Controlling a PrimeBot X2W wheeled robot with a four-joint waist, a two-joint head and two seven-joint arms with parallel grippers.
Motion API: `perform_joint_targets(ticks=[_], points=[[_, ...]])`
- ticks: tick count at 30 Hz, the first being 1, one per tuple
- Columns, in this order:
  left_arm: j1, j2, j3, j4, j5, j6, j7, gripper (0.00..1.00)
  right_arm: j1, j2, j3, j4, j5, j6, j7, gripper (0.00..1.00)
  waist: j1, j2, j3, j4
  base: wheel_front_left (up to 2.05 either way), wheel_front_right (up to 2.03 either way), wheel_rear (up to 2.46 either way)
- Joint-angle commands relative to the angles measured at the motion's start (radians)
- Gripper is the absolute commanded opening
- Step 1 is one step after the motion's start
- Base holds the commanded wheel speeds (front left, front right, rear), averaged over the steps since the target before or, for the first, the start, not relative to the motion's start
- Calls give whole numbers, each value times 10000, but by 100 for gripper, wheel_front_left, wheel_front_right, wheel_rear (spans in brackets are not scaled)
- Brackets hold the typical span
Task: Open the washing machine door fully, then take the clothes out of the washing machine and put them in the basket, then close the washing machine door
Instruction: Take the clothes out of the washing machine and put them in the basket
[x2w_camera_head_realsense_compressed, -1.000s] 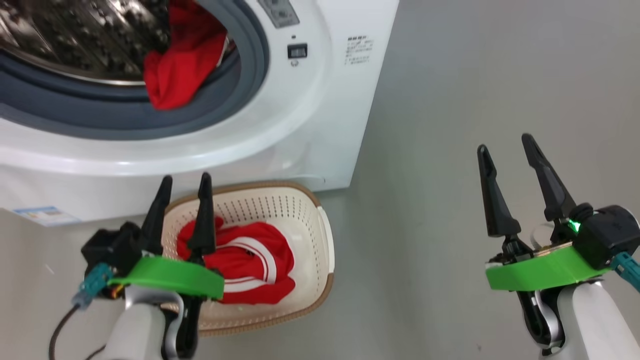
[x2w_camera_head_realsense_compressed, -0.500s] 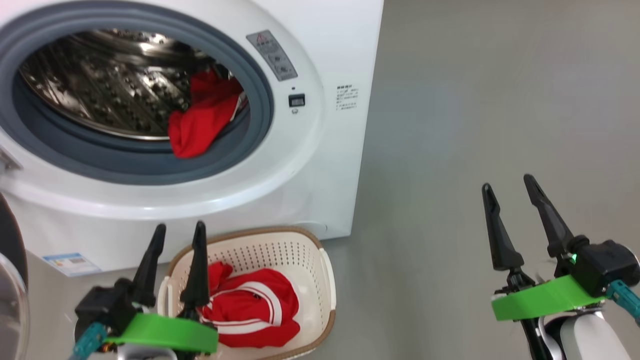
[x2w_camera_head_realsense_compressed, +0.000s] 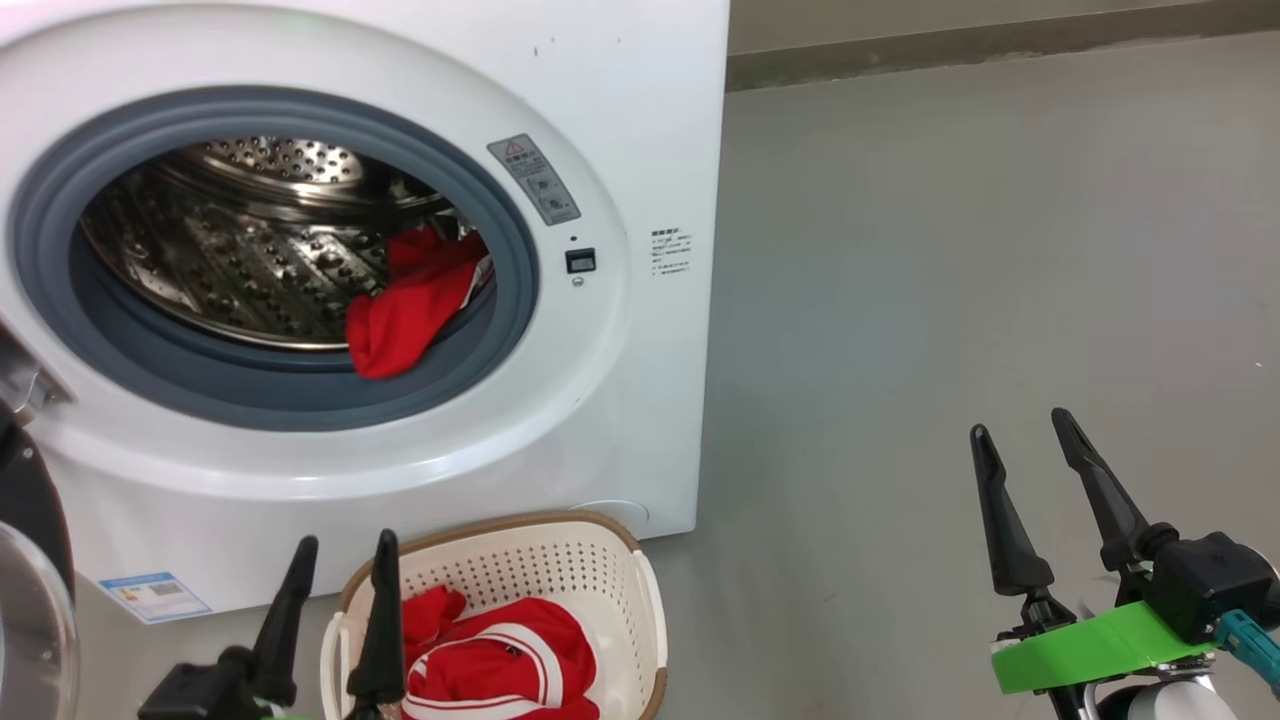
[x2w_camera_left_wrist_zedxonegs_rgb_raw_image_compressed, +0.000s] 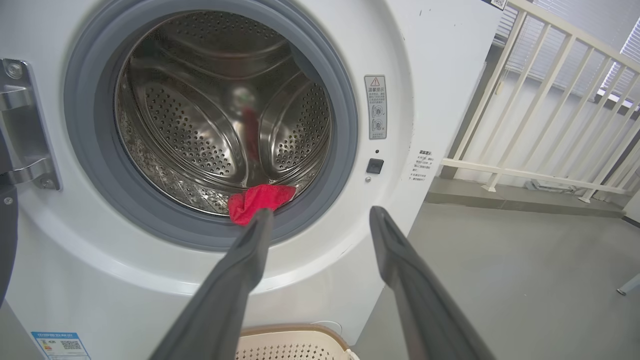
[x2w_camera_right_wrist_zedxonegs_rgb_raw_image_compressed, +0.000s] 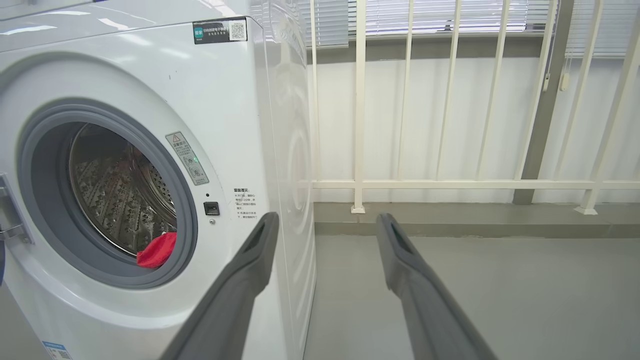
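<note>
The white washing machine (x2w_camera_head_realsense_compressed: 620, 120) stands with its washing machine door (x2w_camera_head_realsense_compressed: 25, 520) swung open at the far left edge. Red clothes (x2w_camera_head_realsense_compressed: 415, 310) lie at the drum's front lip, over the grey gasket. The cream basket (x2w_camera_head_realsense_compressed: 610, 560) sits on the floor below the opening, holding a red garment with white stripes (x2w_camera_head_realsense_compressed: 500, 665). My left gripper (x2w_camera_head_realsense_compressed: 345, 545) hangs open over the basket's left side, empty. In the left wrist view that gripper (x2w_camera_left_wrist_zedxonegs_rgb_raw_image_compressed: 321, 212) points at the red clothes (x2w_camera_left_wrist_zedxonegs_rgb_raw_image_compressed: 260, 200). My right gripper (x2w_camera_head_realsense_compressed: 1020, 425) is open and empty over bare floor, right of the machine (x2w_camera_right_wrist_zedxonegs_rgb_raw_image_compressed: 150, 65).
Grey floor stretches to the right of the machine. A white railing (x2w_camera_right_wrist_zedxonegs_rgb_raw_image_compressed: 450, 185) on a low ledge runs behind it. The metal door hinge (x2w_camera_left_wrist_zedxonegs_rgb_raw_image_compressed: 25, 135) sits on the opening's left side. A blue label sticker (x2w_camera_head_realsense_compressed: 155, 595) marks the machine's lower front.
The head camera has tilted up, so the machine, the basket and both grippers sit lower in the picture. Both grippers stay open and the clothes lie as before.
</note>
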Motion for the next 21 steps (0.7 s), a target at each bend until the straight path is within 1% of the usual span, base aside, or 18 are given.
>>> perform_joint_targets(ticks=[1, 11, 21], points=[[-26, 154, 353, -353, 33, 123, 24, 100, -100, -49, 213, -325, -102, 48, -63, 100, 0, 0, -37, -68, 0, 0, 0], [195, 151, 306, -683, 23, 353, 123, 100, 29, -49, 340, -396, -73, 48, -63, 100, 0, 0, 13, -90, 0, 0, 0], [111, 133, 272, -796, -140, 403, 115, 100, -23, -49, 391, -409, -67, 48, -63, 100, 0, 0, 264, -64, 0, 0, 0]])
